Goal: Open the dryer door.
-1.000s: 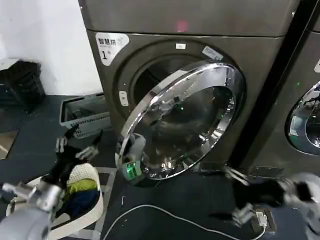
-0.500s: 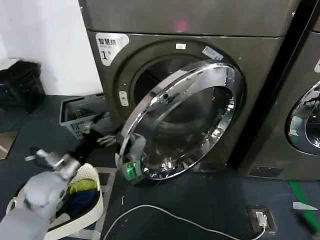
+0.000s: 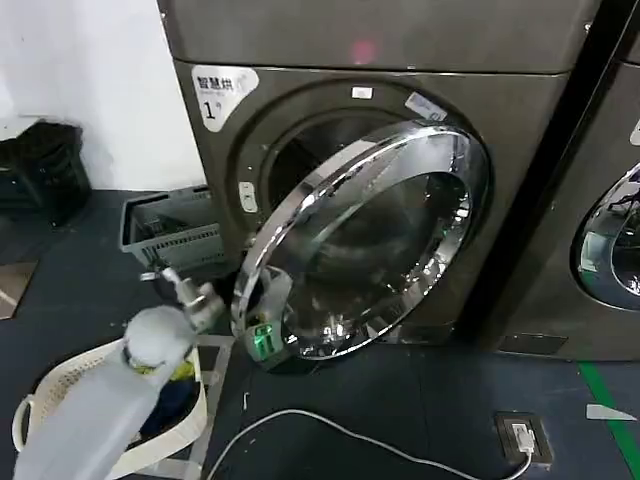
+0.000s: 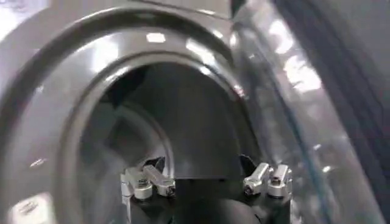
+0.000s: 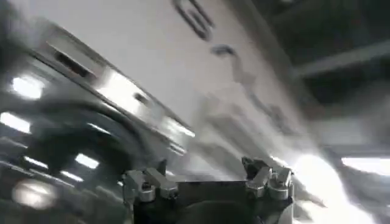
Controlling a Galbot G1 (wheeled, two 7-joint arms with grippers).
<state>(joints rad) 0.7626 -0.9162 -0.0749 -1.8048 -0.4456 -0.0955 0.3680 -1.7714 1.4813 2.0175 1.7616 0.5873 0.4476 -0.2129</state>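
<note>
Dryer [image 3: 520,190] label reads "1" under Chinese characters — door [image 3: 365,245] ajar. My left gripper [image 3: 192,293] beside its rim, fingers spread, empty.

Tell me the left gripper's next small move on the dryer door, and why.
Probably ease the left gripper into the gap behind the dryer door and push its free edge outward. The door stands only partly open, the open gripper sits just beside that edge, grasping nothing, and its wrist view faces the dryer opening.

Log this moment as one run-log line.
dryer door: partly open | left tool: open, at door's free edge, not gripping | right tool: open, away from door
</note>
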